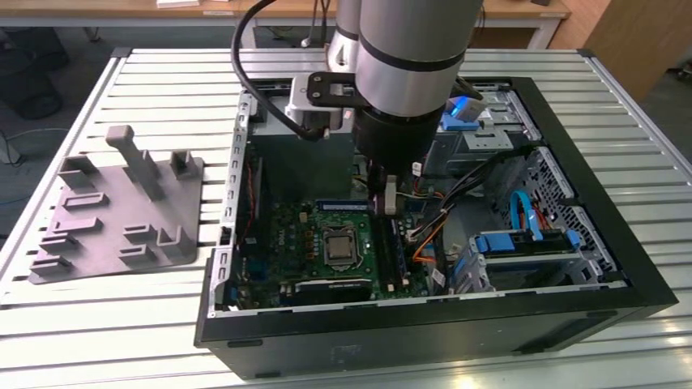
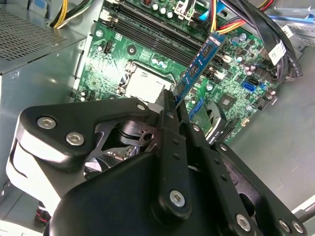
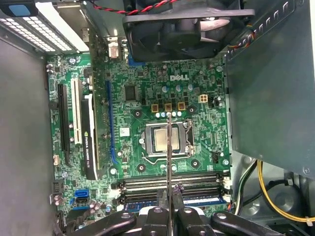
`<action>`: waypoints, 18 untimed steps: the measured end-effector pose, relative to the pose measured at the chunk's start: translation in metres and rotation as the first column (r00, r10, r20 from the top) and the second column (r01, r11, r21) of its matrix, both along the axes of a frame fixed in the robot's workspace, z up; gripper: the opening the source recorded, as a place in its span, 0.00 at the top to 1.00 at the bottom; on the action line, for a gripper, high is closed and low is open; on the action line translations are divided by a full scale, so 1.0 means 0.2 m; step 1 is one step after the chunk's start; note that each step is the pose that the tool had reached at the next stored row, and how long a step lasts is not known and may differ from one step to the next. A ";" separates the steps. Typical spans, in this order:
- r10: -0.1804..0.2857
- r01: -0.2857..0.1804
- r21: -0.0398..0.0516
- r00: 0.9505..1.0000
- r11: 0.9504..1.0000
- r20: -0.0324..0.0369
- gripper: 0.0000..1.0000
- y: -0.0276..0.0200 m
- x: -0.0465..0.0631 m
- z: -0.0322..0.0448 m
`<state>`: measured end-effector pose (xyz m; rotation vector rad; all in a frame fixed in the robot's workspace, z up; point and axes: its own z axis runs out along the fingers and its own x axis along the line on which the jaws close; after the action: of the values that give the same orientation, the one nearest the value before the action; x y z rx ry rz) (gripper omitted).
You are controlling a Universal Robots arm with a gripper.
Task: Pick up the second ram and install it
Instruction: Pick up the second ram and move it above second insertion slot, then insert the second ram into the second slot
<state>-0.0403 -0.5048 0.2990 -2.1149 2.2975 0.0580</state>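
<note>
Centre frame, exterior view: the gripper point(image 1: 387, 197) hangs inside the computer case point(image 1: 433, 336). Second wrist view: its fingers point(image 2: 170, 142) clamp the second ram point(image 2: 201, 61), tilted above the green board point(image 2: 231, 73). First wrist view: the second ram point(image 3: 169, 162) crosses the processor point(image 3: 158, 139) edge-on.

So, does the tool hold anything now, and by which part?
Yes: the tool is shut on the second ram, pinching its flat faces at one end, it seems; the rest juts out over the motherboard.

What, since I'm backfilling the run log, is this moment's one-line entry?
tool: shut on second ram | location: over motherboard in PC case | install: not seated in memory slots
</note>
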 end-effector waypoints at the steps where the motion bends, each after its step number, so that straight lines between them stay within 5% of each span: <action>1: 0.000 0.000 0.000 1.000 1.000 0.000 0.86 0.000 0.00 -0.001; 13: -0.003 0.003 0.000 1.000 1.000 0.000 0.86 0.000 0.00 -0.001; 18: -0.072 0.072 0.000 0.997 0.997 0.000 0.86 0.000 0.00 -0.002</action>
<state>-0.0403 -0.5048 0.2985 -2.0295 2.3716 0.0569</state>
